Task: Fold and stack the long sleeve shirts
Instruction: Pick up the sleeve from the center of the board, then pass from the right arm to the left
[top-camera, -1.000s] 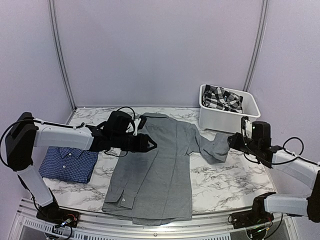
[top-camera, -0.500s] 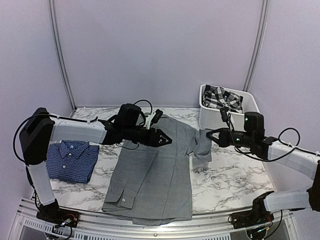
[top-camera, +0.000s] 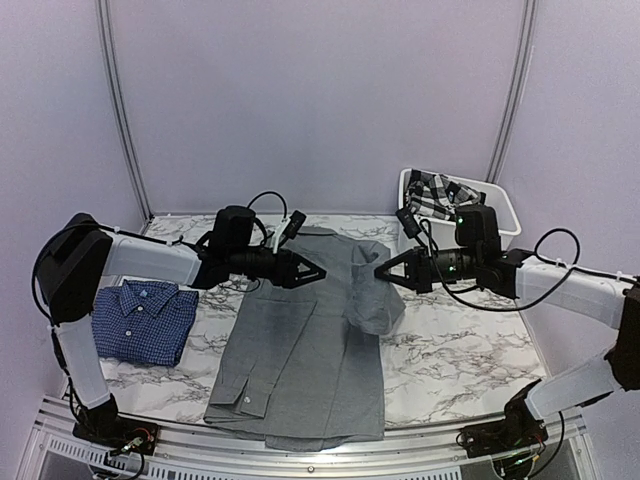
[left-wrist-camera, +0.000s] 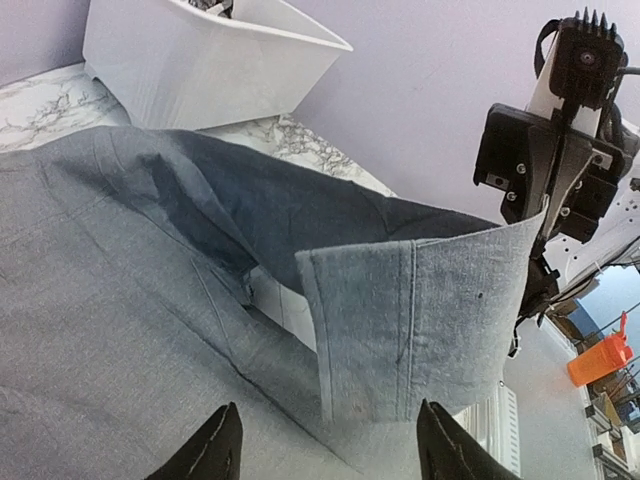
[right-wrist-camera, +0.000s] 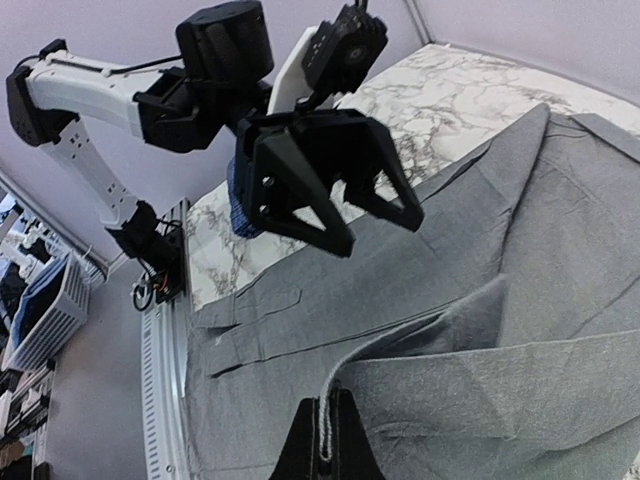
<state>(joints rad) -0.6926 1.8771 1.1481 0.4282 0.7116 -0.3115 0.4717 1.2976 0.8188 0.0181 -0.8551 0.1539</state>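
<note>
The grey long sleeve shirt lies flat in the middle of the table, collar at the far end. My right gripper is shut on the edge of its right sleeve and holds the cuff lifted over the shirt's right side. The cuff hangs right in front of my left gripper, which is open with nothing between its fingers, a little above the shirt's chest. The dark blue checked shirt lies folded at the left.
A white bin holding plaid cloth stands at the back right, behind my right arm. Marble table shows to the right of the grey shirt. The table's metal front rail runs near the shirt's hem.
My right gripper has carried the sleeve from the right side leftward, over the shirt's body. My left gripper has opened wider and now faces the hanging cuff.
</note>
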